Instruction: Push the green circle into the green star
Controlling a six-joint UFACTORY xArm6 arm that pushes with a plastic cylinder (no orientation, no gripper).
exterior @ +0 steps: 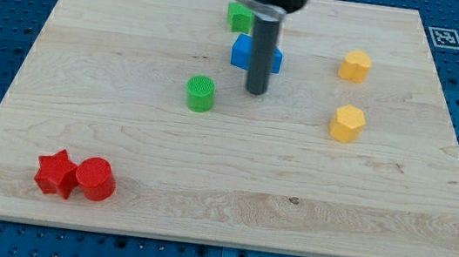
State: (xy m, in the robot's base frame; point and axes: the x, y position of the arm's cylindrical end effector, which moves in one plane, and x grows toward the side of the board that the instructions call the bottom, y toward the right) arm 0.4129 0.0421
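Note:
The green circle (201, 93) stands on the wooden board, a little left of centre. The green star (240, 17) is near the view's top, partly hidden behind the arm. My tip (256, 90) rests on the board to the right of the green circle, with a gap between them, and just below a blue block (243, 52) that the rod partly covers. The green star lies up and slightly right of the green circle.
Two yellow blocks sit at the right, one (355, 66) higher and one (347, 123) lower. A red star (56, 172) and a red circle (95, 179) touch each other at the bottom left. The board's edge (215, 243) borders blue pegboard.

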